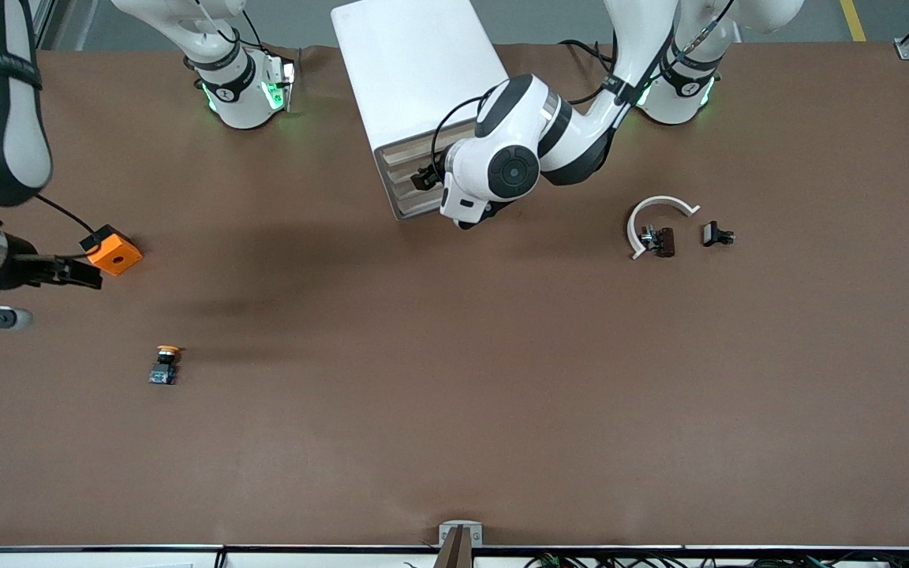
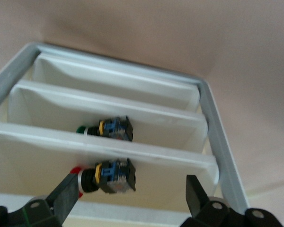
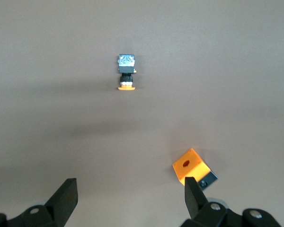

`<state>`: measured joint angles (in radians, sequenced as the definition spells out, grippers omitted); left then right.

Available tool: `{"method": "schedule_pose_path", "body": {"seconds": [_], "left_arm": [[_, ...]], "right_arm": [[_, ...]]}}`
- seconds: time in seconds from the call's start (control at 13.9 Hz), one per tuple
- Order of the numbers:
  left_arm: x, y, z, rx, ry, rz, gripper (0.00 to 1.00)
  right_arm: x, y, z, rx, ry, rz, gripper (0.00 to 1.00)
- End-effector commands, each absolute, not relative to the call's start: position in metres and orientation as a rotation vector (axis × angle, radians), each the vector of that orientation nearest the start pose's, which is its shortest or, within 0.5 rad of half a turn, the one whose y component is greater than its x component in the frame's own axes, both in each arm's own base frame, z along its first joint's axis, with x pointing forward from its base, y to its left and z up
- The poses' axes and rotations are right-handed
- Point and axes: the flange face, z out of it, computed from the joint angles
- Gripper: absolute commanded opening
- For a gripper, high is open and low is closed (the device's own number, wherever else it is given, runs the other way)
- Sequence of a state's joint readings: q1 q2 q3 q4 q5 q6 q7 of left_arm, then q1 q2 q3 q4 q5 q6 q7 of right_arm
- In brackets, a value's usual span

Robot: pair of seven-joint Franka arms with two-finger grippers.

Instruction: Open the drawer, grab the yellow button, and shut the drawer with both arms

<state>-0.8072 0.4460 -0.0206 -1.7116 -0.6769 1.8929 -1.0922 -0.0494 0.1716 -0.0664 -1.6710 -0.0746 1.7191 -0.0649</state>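
The button point(image 1: 165, 365), with an orange-yellow cap, black body and bluish base, lies on its side on the brown table toward the right arm's end; it also shows in the right wrist view point(image 3: 126, 71). My right gripper point(image 1: 87, 274) is open and empty point(image 3: 130, 196), high over the table beside the orange block point(image 1: 115, 254), apart from the button. My left gripper point(image 1: 425, 177) is at the front of the white drawer cabinet point(image 1: 415, 79), open and empty point(image 2: 130, 196). Between its fingers point(image 2: 66, 196) lies a red-capped push-button point(image 2: 106, 175) in a white compartment point(image 2: 180, 156).
A green-capped push-button point(image 2: 109, 128) lies in the adjoining compartment. The orange block with a black hole point(image 3: 193, 168) sits close by one right finger. A white curved strip point(image 1: 656, 217) and small black clips point(image 1: 716, 234) lie toward the left arm's end.
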Motion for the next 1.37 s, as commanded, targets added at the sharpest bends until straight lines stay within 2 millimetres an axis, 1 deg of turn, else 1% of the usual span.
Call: {"method": "schedule_pose_path", "body": {"seconds": [0.0, 0.07, 0.14, 0.36, 0.5, 0.58, 0.72, 0.79, 0.87, 0.94, 1.01, 1.08, 1.15, 1.23, 1.3], "left_arm": [[0.431, -0.497, 0.325, -3.036, -0.846, 0.892, 1.00], [0.441, -0.491, 0.325, -3.051, -0.839, 0.832, 1.00], [0.457, -0.480, 0.328, -3.079, -0.827, 0.754, 1.00], [0.503, -0.444, 0.347, -3.131, -0.718, 0.512, 1.00], [0.530, -0.407, 0.358, -3.126, -0.647, 0.359, 1.00], [0.544, -0.387, 0.367, -3.134, -0.615, 0.310, 1.00], [0.566, -0.346, 0.385, -3.179, -0.546, 0.265, 1.00], [0.579, -0.317, 0.396, -3.197, -0.523, 0.238, 1.00], [0.583, -0.294, 0.409, -3.219, -0.433, 0.219, 1.00], [0.588, -0.262, 0.421, -3.235, -0.317, 0.201, 1.00], [0.595, -0.224, 0.436, -3.249, -0.256, 0.192, 1.00], [0.597, -0.193, 0.449, -3.250, -0.207, 0.213, 1.00], [0.598, -0.160, 0.466, -3.235, -0.155, 0.205, 1.00], [0.594, -0.130, 0.487, -3.206, -0.087, 0.166, 1.00], [0.587, -0.104, 0.505, -3.193, -0.028, 0.164, 1.00]], "right_arm": [[0.591, -0.076, 0.523, -3.210, 0.035, 0.235, 1.00], [0.589, -0.078, 0.529, -3.207, 0.043, 0.250, 1.00], [0.588, -0.077, 0.534, -3.208, 0.042, 0.253, 1.00], [0.589, -0.075, 0.544, -3.212, 0.035, 0.244, 1.00], [0.591, -0.079, 0.549, -3.215, 0.051, 0.225, 1.00], [0.592, -0.081, 0.552, -3.219, 0.051, 0.213, 1.00], [0.594, -0.081, 0.561, -3.225, 0.052, 0.187, 1.00], [0.592, -0.080, 0.564, -3.226, 0.052, 0.209, 1.00], [0.589, -0.080, 0.568, -3.224, 0.056, 0.236, 1.00], [0.587, -0.083, 0.574, -3.221, 0.064, 0.254, 1.00], [0.586, -0.082, 0.575, -3.214, 0.070, 0.267, 1.00], [0.585, -0.082, 0.576, -3.209, 0.068, 0.269, 1.00], [0.586, -0.080, 0.582, -3.212, 0.067, 0.249, 1.00], [0.585, -0.077, 0.588, -3.215, 0.061, 0.244, 1.00], [0.582, -0.073, 0.592, -3.217, 0.059, 0.284, 1.00]]}}
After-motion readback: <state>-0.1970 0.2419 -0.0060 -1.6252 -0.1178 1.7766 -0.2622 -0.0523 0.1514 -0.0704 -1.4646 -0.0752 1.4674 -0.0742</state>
